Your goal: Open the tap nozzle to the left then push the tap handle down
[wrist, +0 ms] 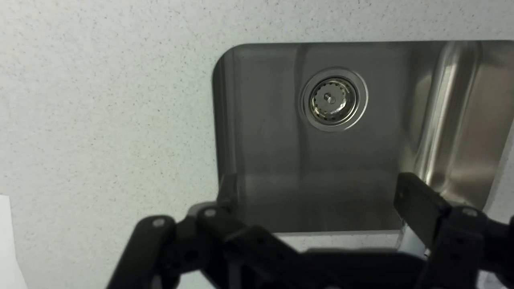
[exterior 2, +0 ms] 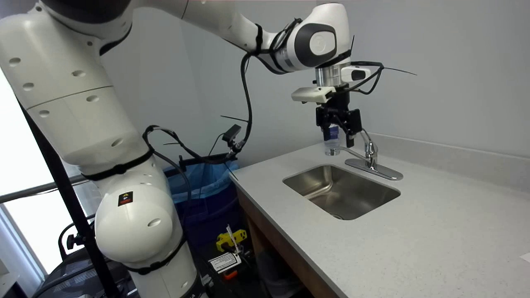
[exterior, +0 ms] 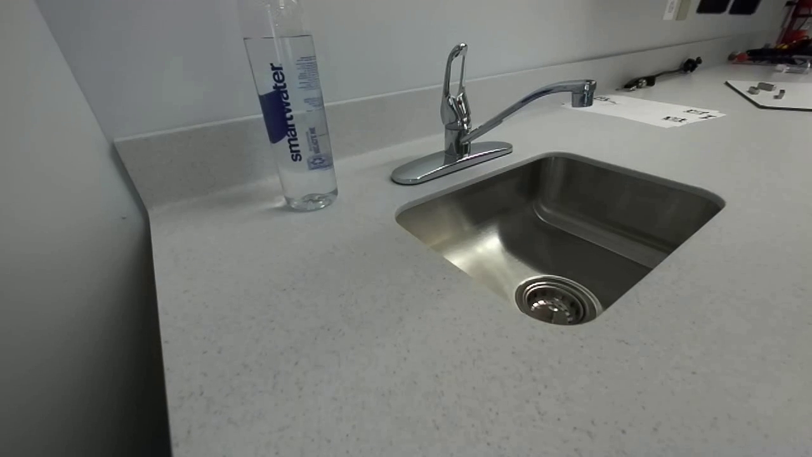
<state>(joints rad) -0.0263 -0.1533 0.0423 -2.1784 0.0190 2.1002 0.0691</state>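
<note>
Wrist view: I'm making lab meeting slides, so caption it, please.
Open, empty gripper in the foreground, a metal sink with its round drain strainer beyond.

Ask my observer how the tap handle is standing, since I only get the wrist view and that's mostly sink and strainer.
Observer: The tap handle points upward from its chrome column; both exterior views show that.

Operator: Is anything touching it?

Observer: Nothing that I can see. In an exterior view the whole handle shows, with nothing against it.

Operator: And what's standing near the tap?

Observer: A smartwater bottle, set on the counter and apart from the faucet's base plate.
</note>
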